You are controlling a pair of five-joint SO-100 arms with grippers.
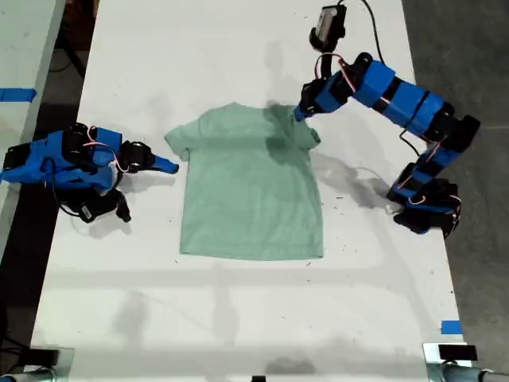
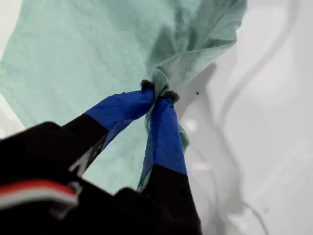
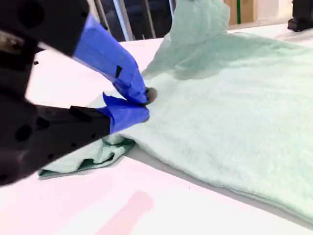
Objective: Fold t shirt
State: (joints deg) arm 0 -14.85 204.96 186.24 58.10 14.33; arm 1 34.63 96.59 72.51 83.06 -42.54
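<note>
Pale mint-green, short-sleeved t shirt (image 1: 250,187) of plain soft fabric lies spread flat near the middle of the white table (image 1: 238,318), neckline toward the exterior view's top. My first gripper (image 2: 157,93), on the blue arm at the exterior view's right, has its blue-taped tips pressed together on a bunched fold of the sleeve, lifted off the table on that side. My second gripper (image 3: 142,104), at the exterior view's left, sits low at the opposite sleeve with tips nearly together at the cloth edge; whether it actually grips the fabric cannot be told.
</note>
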